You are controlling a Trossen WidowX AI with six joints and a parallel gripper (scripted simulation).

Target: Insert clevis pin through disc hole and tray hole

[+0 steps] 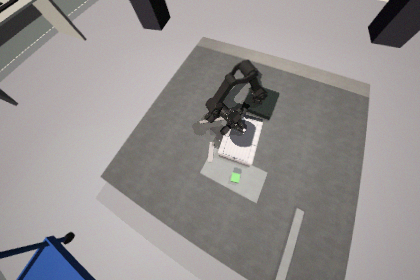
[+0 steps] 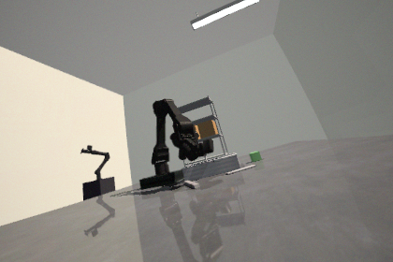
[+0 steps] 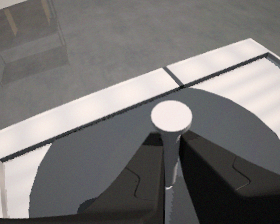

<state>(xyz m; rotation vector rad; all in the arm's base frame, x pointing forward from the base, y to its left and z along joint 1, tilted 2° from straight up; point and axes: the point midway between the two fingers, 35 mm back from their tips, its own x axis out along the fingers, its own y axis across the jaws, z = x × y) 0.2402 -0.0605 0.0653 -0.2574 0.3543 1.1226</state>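
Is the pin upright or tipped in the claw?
Upright, head up: in the wrist view the pin shows its round head above the claw, shank running down between the fingers.
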